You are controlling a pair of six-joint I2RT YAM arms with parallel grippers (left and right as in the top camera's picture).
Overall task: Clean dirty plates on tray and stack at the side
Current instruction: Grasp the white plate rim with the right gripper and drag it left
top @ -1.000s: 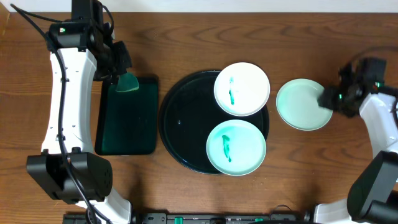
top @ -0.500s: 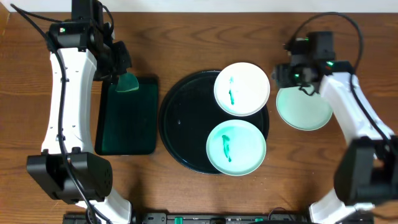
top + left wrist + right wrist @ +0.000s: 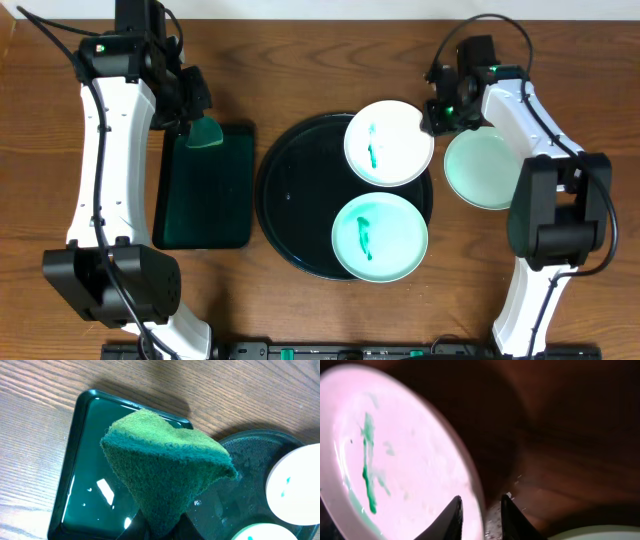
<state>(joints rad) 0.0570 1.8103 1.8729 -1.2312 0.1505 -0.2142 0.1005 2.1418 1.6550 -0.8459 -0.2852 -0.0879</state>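
Note:
The black round tray (image 3: 295,195) holds a white plate (image 3: 388,142) and a mint-green plate (image 3: 380,237), each with a green smear. A second mint-green plate (image 3: 488,170), with no smear, lies on the table right of the tray. My right gripper (image 3: 437,118) is open, its fingers (image 3: 480,500) on either side of the white plate's (image 3: 395,460) right rim. My left gripper (image 3: 200,125) is shut on a green sponge (image 3: 165,470), held above the far end of the rectangular tray; its fingertips are hidden by the sponge.
A dark green rectangular tray (image 3: 200,190) with water in it (image 3: 85,485) lies left of the black tray (image 3: 250,450). The brown wooden table (image 3: 300,60) surrounds everything. The right arm reaches over the clean plate.
My right gripper has moved left from the clean mint-green plate to the white plate's right rim. The left arm and sponge have not moved.

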